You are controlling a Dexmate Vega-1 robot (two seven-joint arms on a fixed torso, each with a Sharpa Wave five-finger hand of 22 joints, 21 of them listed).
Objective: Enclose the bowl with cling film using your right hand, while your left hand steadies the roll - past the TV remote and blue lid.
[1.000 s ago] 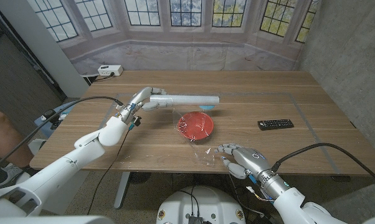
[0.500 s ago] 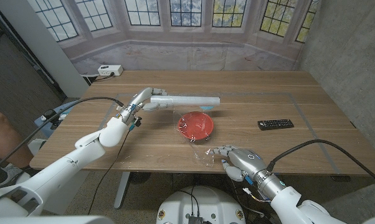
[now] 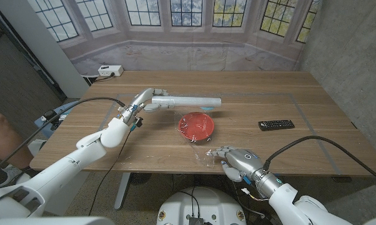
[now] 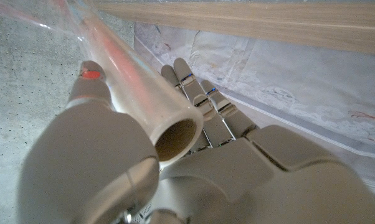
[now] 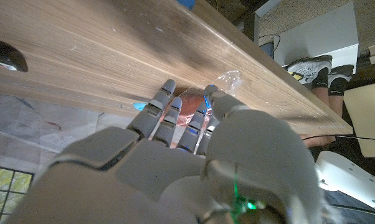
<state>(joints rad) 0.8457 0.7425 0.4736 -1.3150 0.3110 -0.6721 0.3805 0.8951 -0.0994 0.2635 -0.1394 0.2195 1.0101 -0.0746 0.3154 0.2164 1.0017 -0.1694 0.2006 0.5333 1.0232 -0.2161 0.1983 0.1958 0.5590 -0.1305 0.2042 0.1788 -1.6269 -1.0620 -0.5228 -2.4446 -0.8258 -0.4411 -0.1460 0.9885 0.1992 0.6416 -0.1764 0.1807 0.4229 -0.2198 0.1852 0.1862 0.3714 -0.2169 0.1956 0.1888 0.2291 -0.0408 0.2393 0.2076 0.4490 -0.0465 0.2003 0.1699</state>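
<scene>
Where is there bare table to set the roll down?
Bare wood lies between the left hand and the table's near-left edge, and beyond the remote to the right. It is crowded mid-table: roll, bowl, film, right hand.

You're working in a staged test room, more lab than home. Well beyond your left hand (image 3: 145,99), the bay windows (image 3: 188,12) are a printed backdrop sheet (image 3: 194,53) hung against bare concrete walls (image 3: 350,37). A white power strip (image 3: 110,70) lies at the wooden table's (image 3: 269,100) far corner, and loose cables (image 3: 25,137) trail beside that arm.
</scene>
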